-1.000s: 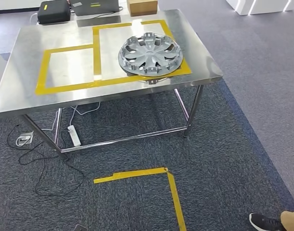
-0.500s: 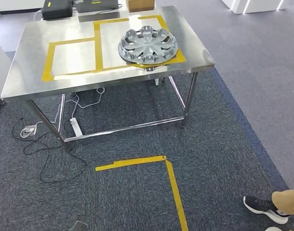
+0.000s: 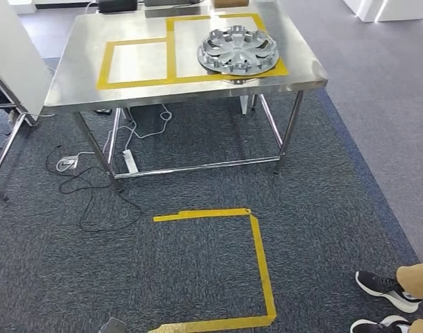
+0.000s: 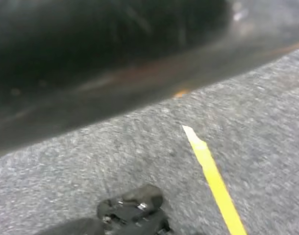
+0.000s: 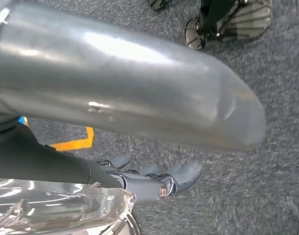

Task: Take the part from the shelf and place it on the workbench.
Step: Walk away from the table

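My right hand [image 5: 155, 178] hangs over the carpet [image 3: 199, 277], fingers extended, holding nothing; my left hand [image 4: 131, 213] is too blurred to tell. The silver, spoked hubcap [image 3: 238, 50] lies flat on the steel workbench [image 3: 84, 62], inside yellow tape [image 3: 170, 48].

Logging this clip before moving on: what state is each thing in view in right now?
Wheel cover: lying flat on the workbench, edge over the yellow tape outline.
Workbench: upright on the carpet, wheel cover on it.
Power strip: on the floor under the workbench, cable attached.
Left hand: hanging above the carpet, blurred, open or shut unclear.
Right hand: fingers extended above the carpet, holding nothing.
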You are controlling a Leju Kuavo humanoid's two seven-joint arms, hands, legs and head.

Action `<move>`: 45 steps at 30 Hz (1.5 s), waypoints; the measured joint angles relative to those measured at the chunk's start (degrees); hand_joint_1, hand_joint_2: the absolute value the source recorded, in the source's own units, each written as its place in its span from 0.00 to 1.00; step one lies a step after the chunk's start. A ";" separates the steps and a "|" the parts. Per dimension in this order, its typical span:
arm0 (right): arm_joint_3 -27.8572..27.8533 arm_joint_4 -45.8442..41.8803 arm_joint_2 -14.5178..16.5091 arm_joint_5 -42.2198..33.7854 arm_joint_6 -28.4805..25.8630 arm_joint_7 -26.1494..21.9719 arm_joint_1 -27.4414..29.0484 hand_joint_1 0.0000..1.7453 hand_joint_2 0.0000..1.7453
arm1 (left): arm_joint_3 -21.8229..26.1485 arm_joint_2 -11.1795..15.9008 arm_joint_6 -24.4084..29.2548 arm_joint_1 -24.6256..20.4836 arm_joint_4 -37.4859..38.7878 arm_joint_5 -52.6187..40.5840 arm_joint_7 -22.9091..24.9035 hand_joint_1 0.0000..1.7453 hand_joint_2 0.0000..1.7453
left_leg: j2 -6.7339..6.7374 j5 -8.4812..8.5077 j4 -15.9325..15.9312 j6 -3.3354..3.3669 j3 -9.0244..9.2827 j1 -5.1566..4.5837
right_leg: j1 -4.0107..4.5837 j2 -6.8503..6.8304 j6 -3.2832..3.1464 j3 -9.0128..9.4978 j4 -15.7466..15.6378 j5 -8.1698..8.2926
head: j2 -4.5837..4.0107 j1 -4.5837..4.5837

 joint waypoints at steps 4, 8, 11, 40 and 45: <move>-0.54 0.00 0.00 0.45 0.08 -0.03 0.31 0.00 0.00 | 0.23 0.00 0.01 0.54 0.00 -0.33 -0.09 0.00 0.00 | -1.67 2.84 -0.08 1.77 -3.12 -0.11 | -0.28 4.26 1.05 -2.50 7.06 -8.52 | 0.00 0.08; -1.00 -0.01 -0.01 1.11 0.25 -0.07 0.39 0.00 0.00 | 0.30 -0.18 0.08 0.72 0.00 -0.80 -0.14 0.00 0.00 | -3.86 5.69 0.12 2.02 -6.73 -0.71 | 0.10 5.62 0.48 -2.48 15.72 -10.49 | -0.01 0.08; -1.39 -0.02 -0.02 1.52 0.38 -0.07 0.40 0.00 0.00 | 0.38 -0.32 0.18 0.71 0.00 -1.03 -0.14 0.00 0.00 | -5.73 7.31 0.29 1.69 -8.40 -1.06 | 0.37 8.29 -0.87 6.26 4.64 -7.28 | -0.01 0.05; -3.81 -0.04 0.03 4.74 1.02 -0.18 0.24 0.00 0.00 | 0.88 -0.55 0.58 0.88 0.00 -1.80 -0.50 0.00 0.00 | -6.19 5.38 0.79 2.06 -6.56 -0.61 | 0.13 6.56 -0.30 2.85 8.86 -10.09 | 0.00 -0.36; -4.26 0.07 -0.22 5.32 1.01 -0.38 -0.05 0.00 0.00 | 1.49 -0.68 0.81 0.42 0.00 -1.21 -1.06 0.00 0.00 | -9.51 6.07 1.32 0.76 -7.84 -0.63 | -0.07 10.13 -0.98 7.45 -1.77 -6.81 | 0.00 -0.49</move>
